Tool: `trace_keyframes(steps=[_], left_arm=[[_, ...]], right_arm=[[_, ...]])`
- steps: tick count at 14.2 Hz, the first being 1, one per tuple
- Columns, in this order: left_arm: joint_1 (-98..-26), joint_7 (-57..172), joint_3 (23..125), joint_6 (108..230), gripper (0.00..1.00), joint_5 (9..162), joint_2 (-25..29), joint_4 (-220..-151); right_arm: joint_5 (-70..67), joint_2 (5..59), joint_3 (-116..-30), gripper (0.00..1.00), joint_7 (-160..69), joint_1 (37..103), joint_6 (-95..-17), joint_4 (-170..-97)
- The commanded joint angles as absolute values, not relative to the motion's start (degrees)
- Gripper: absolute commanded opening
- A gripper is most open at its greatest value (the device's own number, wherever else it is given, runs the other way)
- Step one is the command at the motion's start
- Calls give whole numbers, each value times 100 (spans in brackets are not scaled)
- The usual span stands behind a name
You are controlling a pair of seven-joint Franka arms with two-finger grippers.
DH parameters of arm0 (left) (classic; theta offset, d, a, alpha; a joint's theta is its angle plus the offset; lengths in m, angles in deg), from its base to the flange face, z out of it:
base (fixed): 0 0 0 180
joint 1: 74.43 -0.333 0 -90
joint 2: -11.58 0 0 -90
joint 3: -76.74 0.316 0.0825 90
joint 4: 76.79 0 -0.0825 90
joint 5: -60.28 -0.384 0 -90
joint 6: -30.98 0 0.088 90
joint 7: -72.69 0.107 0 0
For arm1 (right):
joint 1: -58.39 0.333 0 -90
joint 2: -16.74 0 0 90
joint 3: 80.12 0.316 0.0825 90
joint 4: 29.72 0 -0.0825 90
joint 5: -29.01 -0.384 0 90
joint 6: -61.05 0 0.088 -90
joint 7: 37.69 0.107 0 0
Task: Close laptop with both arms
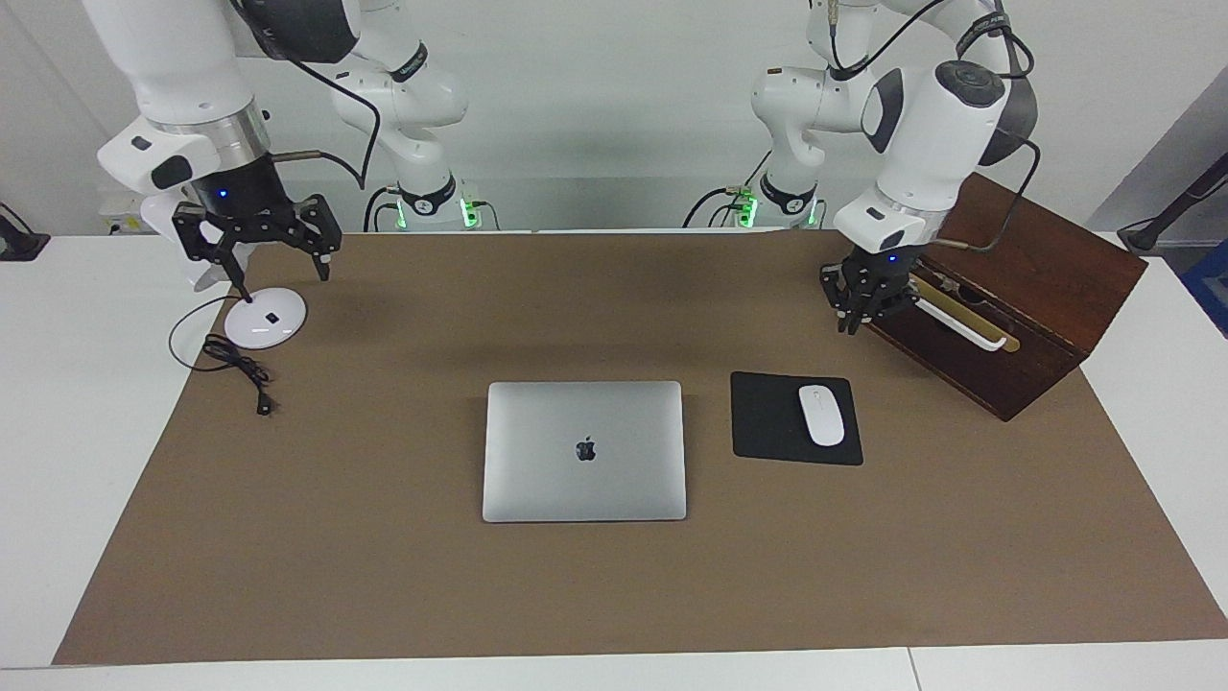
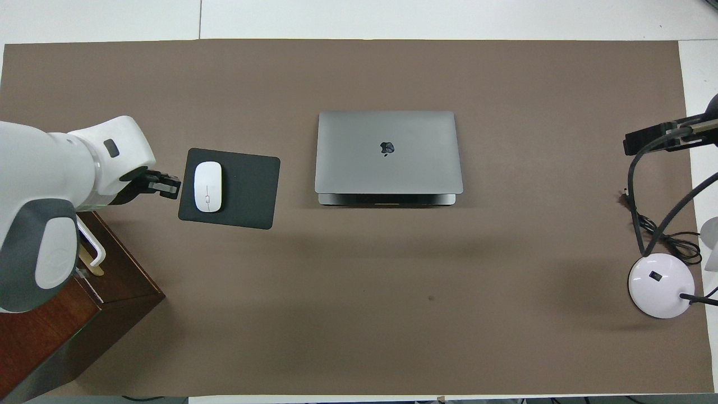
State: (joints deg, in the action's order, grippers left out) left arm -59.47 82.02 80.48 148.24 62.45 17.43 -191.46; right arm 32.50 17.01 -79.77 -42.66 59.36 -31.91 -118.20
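Observation:
The silver-grey laptop (image 1: 584, 451) lies in the middle of the brown mat with its lid down flat and the dark apple logo up; it also shows in the overhead view (image 2: 388, 152). Neither gripper touches it. My left gripper (image 1: 866, 309) hangs with its fingers drawn together and empty beside the wooden box's handle, at the left arm's end of the table; it shows in the overhead view (image 2: 164, 184) next to the mouse pad. My right gripper (image 1: 261, 274) is spread open and empty, raised over a white round puck at the right arm's end.
A black mouse pad (image 1: 767, 422) with a white mouse (image 1: 821, 415) lies beside the laptop. A dark wooden box (image 1: 1017, 278) with a white handle stands toward the left arm's end. A white round puck (image 1: 266, 319) and a black cable (image 1: 240, 369) lie toward the right arm's end.

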Motion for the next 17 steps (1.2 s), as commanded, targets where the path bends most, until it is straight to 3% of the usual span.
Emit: trace_keyframes(steps=[1, 11, 17], left_arm=[[-6272, 8200, 7990, 14419, 100, 6266, 1861, -19035], [-7195, 8200, 8025, 14278, 100, 6257, 2230, -18956], [-7144, 8192, 8060, 12670, 100, 6151, 1660, -17542]], right_arm=[[3129, 1516, -7942, 100, -4225, 5742, -3132, -12033], [3138, 1586, -8065, 100, -4366, 5707, -3123, -11945], [3147, 1595, -8021, 100, -4384, 5575, -3123, -11945]])
